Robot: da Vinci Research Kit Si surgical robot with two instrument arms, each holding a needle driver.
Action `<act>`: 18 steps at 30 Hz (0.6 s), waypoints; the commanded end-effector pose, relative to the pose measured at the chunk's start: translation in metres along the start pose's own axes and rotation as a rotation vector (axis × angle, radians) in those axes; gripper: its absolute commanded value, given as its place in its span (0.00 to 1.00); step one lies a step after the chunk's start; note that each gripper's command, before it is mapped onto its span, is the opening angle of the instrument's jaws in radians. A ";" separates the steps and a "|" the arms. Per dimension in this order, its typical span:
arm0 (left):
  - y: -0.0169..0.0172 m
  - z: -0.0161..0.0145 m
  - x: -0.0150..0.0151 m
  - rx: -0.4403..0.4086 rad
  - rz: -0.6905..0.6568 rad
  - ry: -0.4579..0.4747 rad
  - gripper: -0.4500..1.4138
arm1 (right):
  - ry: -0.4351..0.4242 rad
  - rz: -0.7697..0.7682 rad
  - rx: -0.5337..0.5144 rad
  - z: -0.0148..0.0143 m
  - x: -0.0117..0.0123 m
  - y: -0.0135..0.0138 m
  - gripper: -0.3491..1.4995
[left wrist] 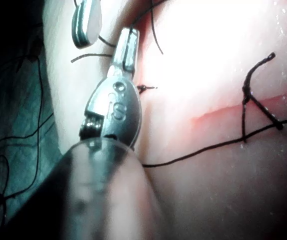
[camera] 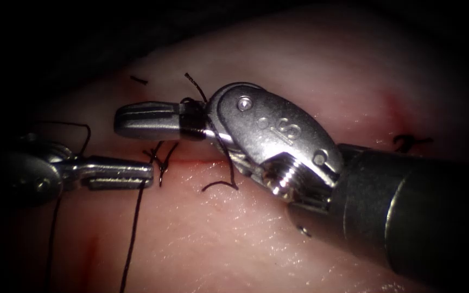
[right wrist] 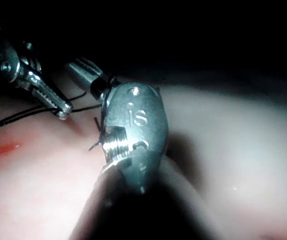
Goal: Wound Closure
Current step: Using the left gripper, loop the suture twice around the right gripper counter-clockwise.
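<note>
On the tissue the cut runs as a thin red line with a knotted stitch on it. My left tool comes in from the left, its jaws shut on the dark thread, which hangs down from their tip. My right tool lies above the cut, pointing left, jaws shut. A loop of thread is wound around those jaws near their base. A short free tail sticks up behind it. The left tool's jaws and the right tool sit close together.
Another tied stitch sits on the tissue at the right. A small cut end of thread lies above the right tool's jaws. A curled thread end rests just below the cut. Red fluid stains the tissue at the lower left.
</note>
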 end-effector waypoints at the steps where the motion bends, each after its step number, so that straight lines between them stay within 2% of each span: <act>1: -0.0009 0.0006 -0.0002 0.000 0.006 0.005 0.00 | -0.004 0.003 -0.015 0.0015 -0.0001 0.0003 0.18; 2: -0.0008 0.0007 0.0000 0.000 0.006 0.007 0.00 | -0.014 0.012 -0.047 0.0015 -0.0005 0.0002 0.34; 3: -0.0007 0.0007 0.0006 -0.002 0.006 0.011 0.00 | -0.025 0.043 -0.081 0.0015 -0.0009 0.0001 0.59; 5: -0.0005 0.0006 0.0013 -0.007 0.005 0.014 0.00 | -0.039 0.046 -0.100 0.0015 -0.0012 0.0002 0.73; 6: -0.0003 0.0004 0.0021 -0.013 -0.003 0.017 0.00 | -0.068 0.049 -0.102 0.0014 -0.0013 0.0003 0.75; 11: -0.0012 -0.0007 0.0045 -0.023 0.022 0.032 0.00 | -0.216 0.036 -0.065 0.0010 -0.0016 0.0004 0.60; 14: -0.0024 -0.0010 0.0052 -0.037 0.026 0.052 0.00 | -0.288 0.027 -0.045 0.0010 -0.0020 0.0001 0.62; 15: -0.0034 -0.0012 0.0054 -0.053 0.018 0.085 0.00 | -0.340 0.020 -0.031 0.0010 -0.0023 -0.0001 0.66; 17: -0.0047 -0.0014 0.0051 -0.069 0.010 0.119 0.00 | -0.375 0.009 0.050 0.0010 -0.0026 -0.0002 0.64; 18: -0.0053 -0.0014 0.0048 -0.072 0.008 0.128 0.00 | -0.377 0.011 0.081 0.0009 -0.0026 -0.0002 0.58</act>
